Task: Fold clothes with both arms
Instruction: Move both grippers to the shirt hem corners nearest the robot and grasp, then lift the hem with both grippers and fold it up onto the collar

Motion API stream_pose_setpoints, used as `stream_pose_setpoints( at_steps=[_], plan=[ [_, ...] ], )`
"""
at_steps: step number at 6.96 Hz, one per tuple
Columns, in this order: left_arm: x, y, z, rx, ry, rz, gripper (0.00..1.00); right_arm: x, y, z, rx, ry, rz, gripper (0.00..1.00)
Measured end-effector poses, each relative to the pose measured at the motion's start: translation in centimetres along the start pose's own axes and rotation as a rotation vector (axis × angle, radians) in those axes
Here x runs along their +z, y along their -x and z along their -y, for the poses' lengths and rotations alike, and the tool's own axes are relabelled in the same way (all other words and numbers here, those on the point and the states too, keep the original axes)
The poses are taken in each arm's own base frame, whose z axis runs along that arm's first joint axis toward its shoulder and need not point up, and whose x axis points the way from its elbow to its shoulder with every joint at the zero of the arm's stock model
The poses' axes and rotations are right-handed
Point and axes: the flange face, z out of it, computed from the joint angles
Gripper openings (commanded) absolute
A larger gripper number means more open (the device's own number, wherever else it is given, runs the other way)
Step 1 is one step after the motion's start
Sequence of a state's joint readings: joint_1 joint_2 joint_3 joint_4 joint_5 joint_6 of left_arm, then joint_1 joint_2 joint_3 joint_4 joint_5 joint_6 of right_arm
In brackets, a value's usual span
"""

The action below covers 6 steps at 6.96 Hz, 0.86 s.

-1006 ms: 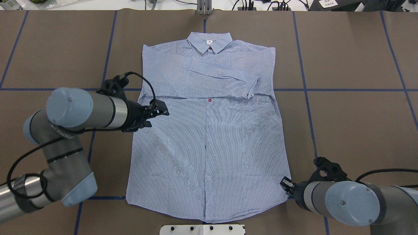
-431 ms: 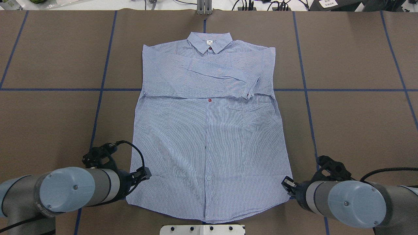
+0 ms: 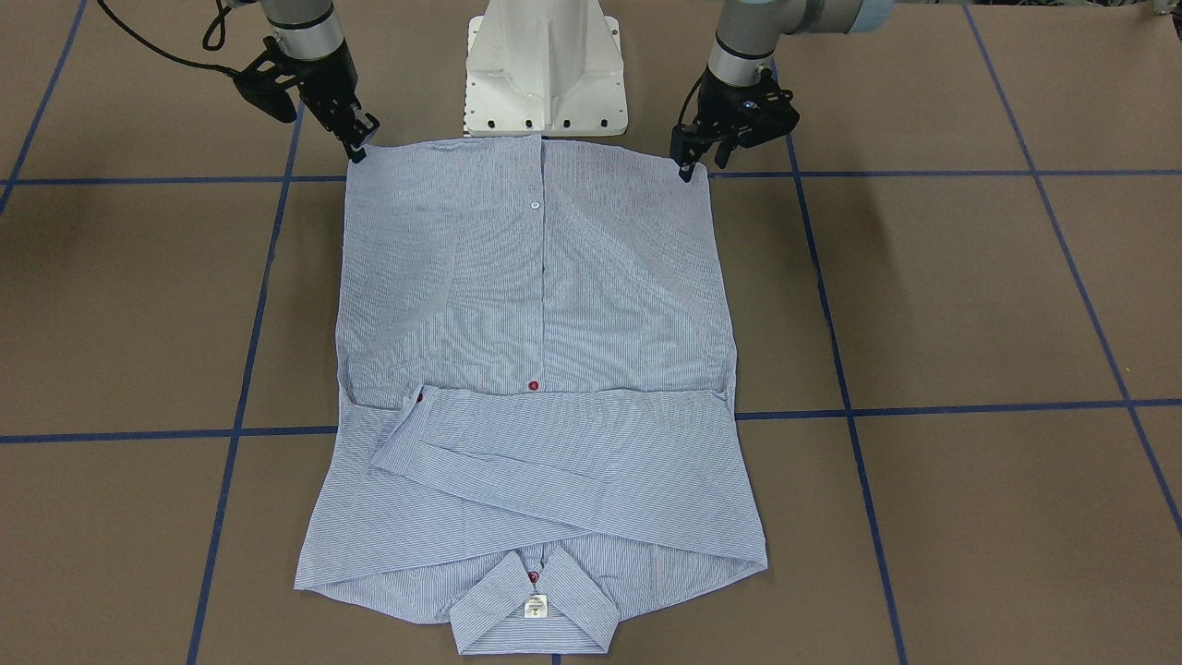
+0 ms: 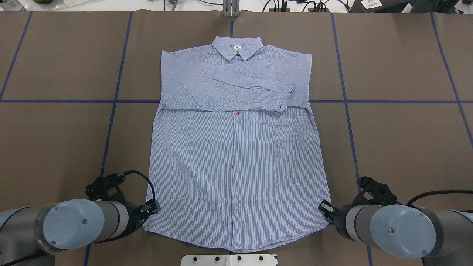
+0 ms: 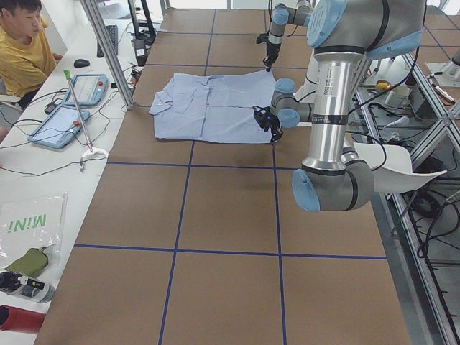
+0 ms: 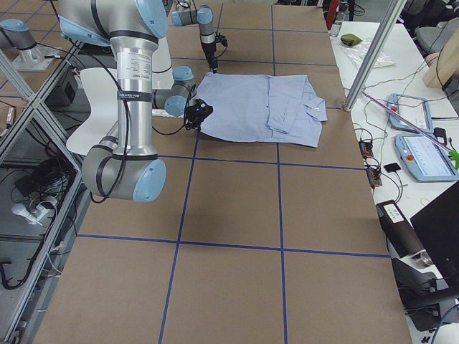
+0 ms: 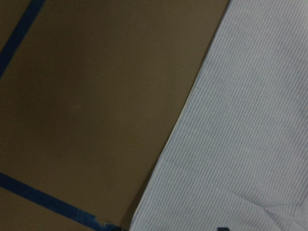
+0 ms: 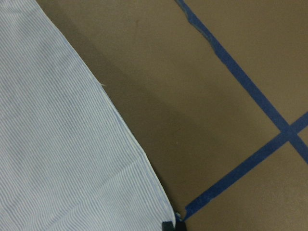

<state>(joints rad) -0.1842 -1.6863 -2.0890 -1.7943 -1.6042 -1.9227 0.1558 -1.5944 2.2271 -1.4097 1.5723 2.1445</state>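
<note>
The clothes are one blue-and-white striped shirt (image 4: pixel 236 155), flat on the table with its collar (image 4: pixel 237 47) far from me and both sleeves folded across the chest. In the front view the shirt (image 3: pixel 536 305) has its hem toward my base. My left gripper (image 4: pixel 154 208) (image 3: pixel 688 166) hangs low at the hem's left corner and looks open. At the hem's right corner, my right gripper (image 4: pixel 323 208) (image 3: pixel 358 148) is shut. Each wrist view shows a flat shirt edge (image 7: pixel 250 120) (image 8: pixel 57 144) on the table, with the hem's corner pinched in the right one.
My white pedestal base (image 3: pixel 545 65) stands just behind the hem. Blue tape lines (image 4: pixel 111 122) cross the brown table. A person (image 5: pixel 21 43) sits at a side bench with tablets (image 5: pixel 61 122). A metal post (image 6: pixel 366 54) rises beside the table's far edge.
My left arm swept from the shirt's left side at sleeve height back toward my base, down to the hem's left corner. The right gripper barely moved. The shirt lies unchanged.
</note>
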Motion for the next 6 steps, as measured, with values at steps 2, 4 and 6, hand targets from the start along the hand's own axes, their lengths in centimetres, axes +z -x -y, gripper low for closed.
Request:
stream_pose_setpoints(
  at_steps=[2, 4, 6],
  plan=[
    [0.7, 0.6, -1.0, -0.008, 0.012, 0.019, 0.64, 0.0, 0.0, 0.0, 0.0, 0.0, 0.0, 0.0],
    [1.0, 0.7, -1.8, -0.002, 0.022, 0.025, 0.56, 0.1, 0.0, 0.0, 0.0, 0.0, -0.001, 0.0],
    [1.2, 0.8, -2.1, 0.0, 0.025, 0.027, 0.4, 0.1, 0.0, 0.0, 0.0, 0.0, -0.001, 0.0]
  ],
)
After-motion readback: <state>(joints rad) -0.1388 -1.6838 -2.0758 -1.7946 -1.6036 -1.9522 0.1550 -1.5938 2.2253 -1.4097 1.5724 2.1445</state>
